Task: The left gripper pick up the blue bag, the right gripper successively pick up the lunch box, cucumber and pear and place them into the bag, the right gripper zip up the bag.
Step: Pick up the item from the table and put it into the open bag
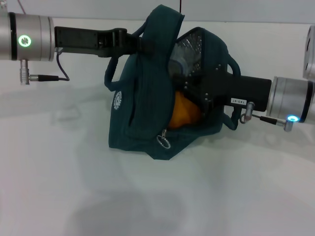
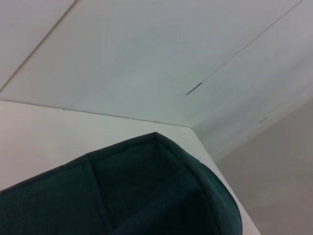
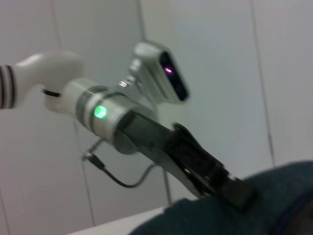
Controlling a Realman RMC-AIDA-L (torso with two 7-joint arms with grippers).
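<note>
The blue bag stands on the white table, held up by its front flap, its mouth open toward the right. My left gripper comes in from the left and is shut on that flap; the right wrist view shows it clamped on the bag's fabric. My right gripper reaches into the bag's mouth from the right, its fingertips hidden inside. The orange pear lies in the bag just below it. Silvery lining shows at the top. The lunch box and cucumber are hidden. The bag's flap fills the bottom of the left wrist view.
The zipper's ring pull hangs at the bag's front lower edge, and the white round logo is on its left side. The white table spreads in front, with a wall behind.
</note>
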